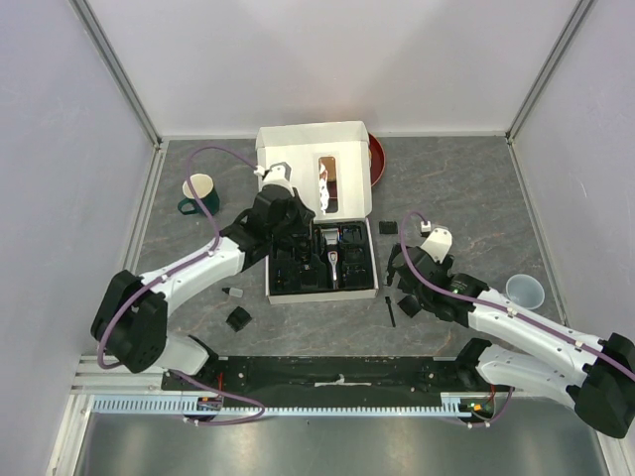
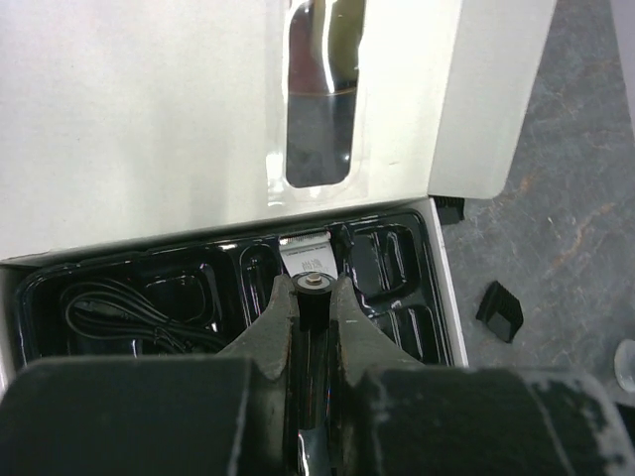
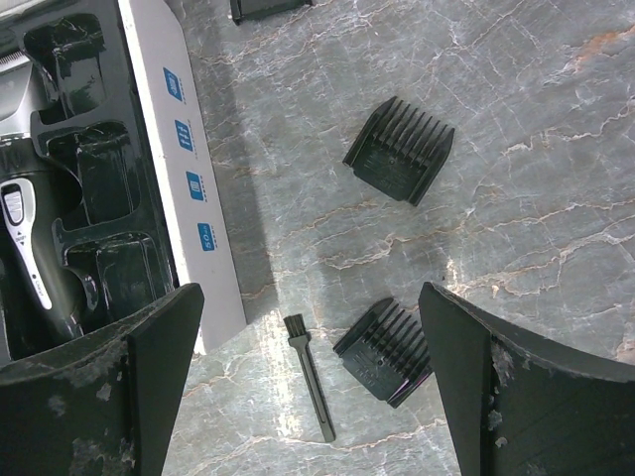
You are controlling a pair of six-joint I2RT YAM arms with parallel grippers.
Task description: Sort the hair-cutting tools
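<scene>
Bearing illegible blue labels [image 3: 193, 184], the box [image 3: 213, 283] holds the clipper [image 3: 30, 248].

Grey marbled tabletop [image 1: 476, 188] carrying open white box [image 1: 322, 297], green mug [image 1: 198, 193], clear plastic cup [image 1: 524, 291], red dish [image 1: 378, 159] behind box, scattered black comb guards [image 3: 400, 149], thin black brush [image 3: 310, 377] near box.

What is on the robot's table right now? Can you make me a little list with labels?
white box: lid open, black tray inside
clipper: lying in the tray
cable: in a tray pocket left of the clipper
comb guards: loose on the table, right of the box
brush: on the table beside the nearer guard
left jaws: over the tray, shut on a small black piece with a silver tip
right jaws: open, above the guards
green mug: left of the box
clear cup: far right
</scene>
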